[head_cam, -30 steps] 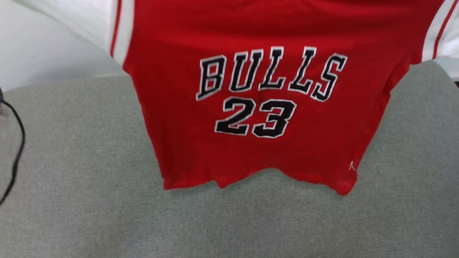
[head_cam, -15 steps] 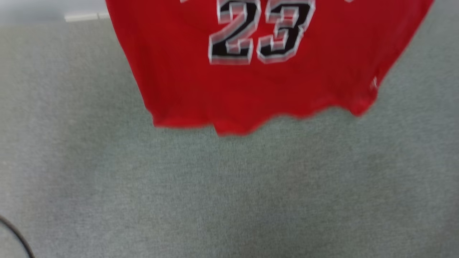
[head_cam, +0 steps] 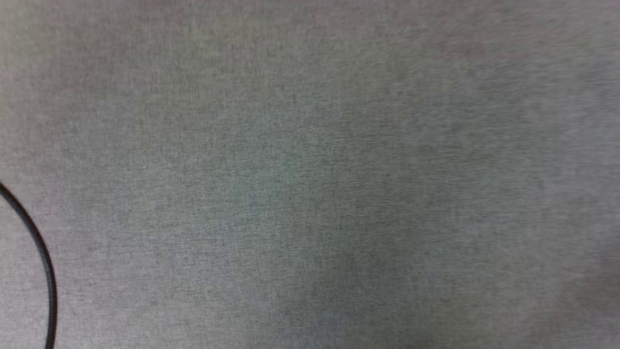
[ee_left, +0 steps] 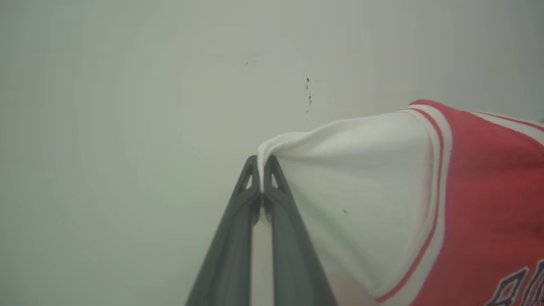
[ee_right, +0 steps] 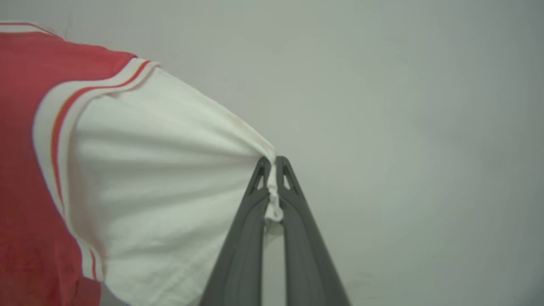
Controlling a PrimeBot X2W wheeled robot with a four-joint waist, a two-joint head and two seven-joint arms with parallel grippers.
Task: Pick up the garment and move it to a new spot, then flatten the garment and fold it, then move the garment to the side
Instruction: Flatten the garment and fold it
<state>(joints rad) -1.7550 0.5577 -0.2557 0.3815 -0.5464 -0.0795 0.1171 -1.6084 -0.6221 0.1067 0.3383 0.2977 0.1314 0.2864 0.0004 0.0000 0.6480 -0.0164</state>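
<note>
The garment [ee_left: 480, 199] is a red jersey T-shirt with white sleeves and red-and-white trim, held up in the air by both sleeves. In the left wrist view my left gripper [ee_left: 262, 163] is shut on the edge of one white sleeve, the red body stretching off to the right. In the right wrist view my right gripper [ee_right: 272, 163] is shut on the edge of the other white sleeve [ee_right: 161, 170], with the garment [ee_right: 25, 140] pulled taut to the left. Dark letters peek in at the left wrist view's lower right corner.
The head view looks down on a grey fabric surface [head_cam: 310, 174]. A black cable [head_cam: 43, 261] curves along its lower left edge. Behind both grippers stands a plain pale wall [ee_left: 127, 106] with a few small dark specks.
The head view has swung downward: the garment slid up and out of its top edge, leaving the grey surface and the cable. No earlier wrist frames are given.
</note>
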